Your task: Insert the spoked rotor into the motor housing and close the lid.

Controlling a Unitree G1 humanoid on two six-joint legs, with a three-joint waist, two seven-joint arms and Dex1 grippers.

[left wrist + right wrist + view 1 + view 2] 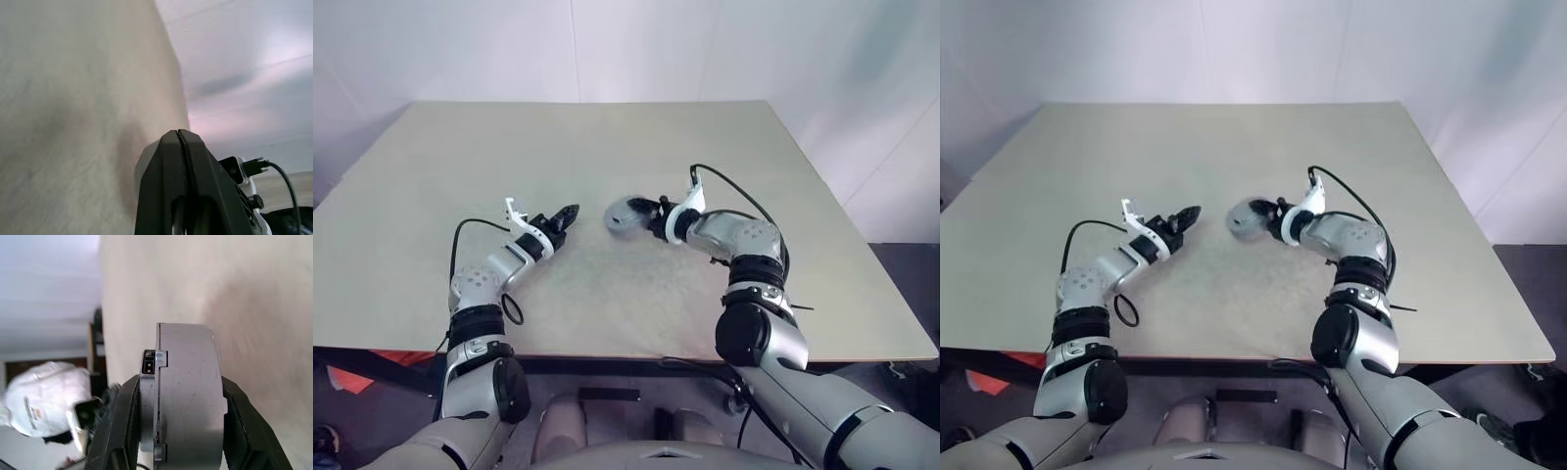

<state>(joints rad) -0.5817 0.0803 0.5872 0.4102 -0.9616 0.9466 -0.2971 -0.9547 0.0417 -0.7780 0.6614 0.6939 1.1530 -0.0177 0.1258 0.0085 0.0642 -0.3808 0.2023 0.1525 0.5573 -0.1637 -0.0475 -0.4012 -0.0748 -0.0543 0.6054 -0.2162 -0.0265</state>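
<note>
My right gripper is shut on a round grey metal body, the motor housing, and holds it roughly flat just above the middle of the table. In the right wrist view the housing sits edge-on between both black fingers. A thinner grey disc, apparently the lid, lies flush against one face, with a small dark connector at the seam. The spoked rotor is hidden. My left gripper is shut and empty, a short way to the left of the housing, pointing toward it.
The beige table is bare around both arms, with wide room toward the far edge and both sides. Black cables loop from each wrist, the right one arching over the forearm. A white wall stands behind the table.
</note>
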